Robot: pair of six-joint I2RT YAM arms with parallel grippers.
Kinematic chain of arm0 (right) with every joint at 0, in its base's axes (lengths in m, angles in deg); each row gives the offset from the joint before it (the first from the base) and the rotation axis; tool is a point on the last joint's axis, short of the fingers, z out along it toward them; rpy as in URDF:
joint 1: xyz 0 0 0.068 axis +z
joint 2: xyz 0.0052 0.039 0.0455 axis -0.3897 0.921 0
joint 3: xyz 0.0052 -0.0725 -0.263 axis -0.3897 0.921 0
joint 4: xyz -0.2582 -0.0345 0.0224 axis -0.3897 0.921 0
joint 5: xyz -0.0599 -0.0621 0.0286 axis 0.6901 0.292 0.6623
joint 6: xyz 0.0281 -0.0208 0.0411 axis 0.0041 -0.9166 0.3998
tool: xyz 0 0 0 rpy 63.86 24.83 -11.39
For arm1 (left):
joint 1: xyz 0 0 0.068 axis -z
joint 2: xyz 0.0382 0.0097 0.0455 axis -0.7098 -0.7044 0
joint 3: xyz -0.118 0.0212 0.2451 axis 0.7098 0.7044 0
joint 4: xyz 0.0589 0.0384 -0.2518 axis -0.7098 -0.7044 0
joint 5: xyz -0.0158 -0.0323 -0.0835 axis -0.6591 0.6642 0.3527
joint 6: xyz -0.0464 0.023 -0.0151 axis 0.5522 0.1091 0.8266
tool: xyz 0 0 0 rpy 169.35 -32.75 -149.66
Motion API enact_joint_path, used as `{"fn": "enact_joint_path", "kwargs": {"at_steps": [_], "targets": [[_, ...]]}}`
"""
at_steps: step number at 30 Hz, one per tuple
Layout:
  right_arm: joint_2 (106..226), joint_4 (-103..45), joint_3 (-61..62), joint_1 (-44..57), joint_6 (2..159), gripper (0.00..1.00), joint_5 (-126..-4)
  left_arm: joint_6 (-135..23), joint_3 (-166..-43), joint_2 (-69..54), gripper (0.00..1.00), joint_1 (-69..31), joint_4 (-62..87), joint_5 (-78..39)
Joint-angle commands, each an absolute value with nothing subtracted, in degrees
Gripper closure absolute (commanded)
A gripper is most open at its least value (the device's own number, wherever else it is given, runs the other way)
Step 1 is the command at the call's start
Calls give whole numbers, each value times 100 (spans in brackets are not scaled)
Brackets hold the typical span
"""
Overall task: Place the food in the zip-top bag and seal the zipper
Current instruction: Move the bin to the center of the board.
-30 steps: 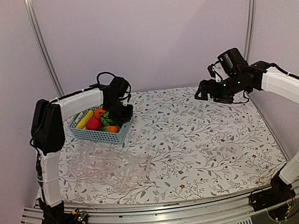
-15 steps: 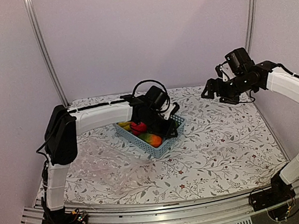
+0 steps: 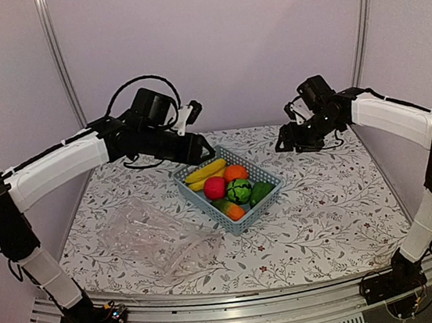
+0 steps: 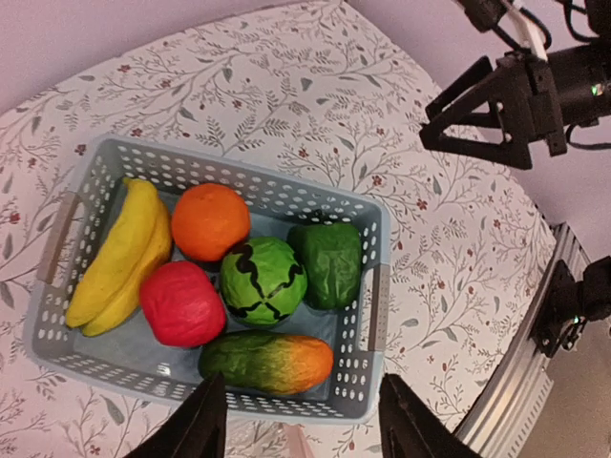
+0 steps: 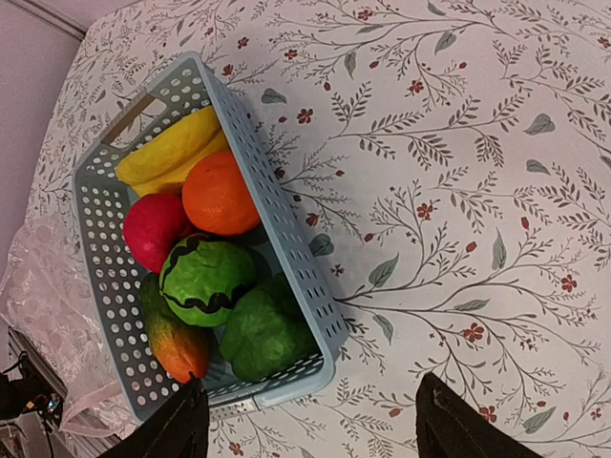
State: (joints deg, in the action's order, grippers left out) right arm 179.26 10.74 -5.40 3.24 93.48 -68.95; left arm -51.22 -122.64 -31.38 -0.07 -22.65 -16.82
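The food lies in a light-blue mesh basket (image 3: pixel 262 168) at mid-table: yellow bananas (image 4: pixel 119 256), an orange (image 4: pixel 208 220), a red fruit (image 4: pixel 181 303), a striped green melon (image 4: pixel 263 281), a green pepper (image 4: pixel 330 262) and a green-orange piece (image 4: pixel 267 363). The zip-top bag (image 3: pixel 161 241) lies crumpled and flat to the basket's front left; I cannot make out its zipper. My left gripper (image 3: pixel 201 152) hovers open above the basket's back-left corner, holding nothing. My right gripper (image 3: pixel 294 142) hangs open to the basket's back right, also holding nothing.
The flowered tablecloth (image 3: pixel 332 210) covers the table. An aluminium rail (image 3: pixel 243 316) runs along the near edge, with upright frame posts (image 3: pixel 58 63) at the back corners. In the right wrist view the basket (image 5: pixel 278 210) sits left of bare cloth.
The left arm carried the basket from the back left to mid-table, let go of it and rose, its jaws opening. The right gripper swung left toward the basket and narrowed a little.
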Motion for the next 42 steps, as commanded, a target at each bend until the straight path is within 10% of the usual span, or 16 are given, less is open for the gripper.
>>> {"fn": "enact_joint_path", "kwargs": {"at_steps": [1,26,42], "targets": [[18645,1258,-1481,559,8673,34,-6727,-4591,-11403,-2514,47,-347,-2225,-2330],[21798,1608,-4107,752,8205,40,-6958,-4091,-10585,-1121,49,-733,-3514,-2989],[21571,1800,-3781,818,8288,90,-6227,-4085,-10474,-1142,50,-729,-3189,-2998]]}}
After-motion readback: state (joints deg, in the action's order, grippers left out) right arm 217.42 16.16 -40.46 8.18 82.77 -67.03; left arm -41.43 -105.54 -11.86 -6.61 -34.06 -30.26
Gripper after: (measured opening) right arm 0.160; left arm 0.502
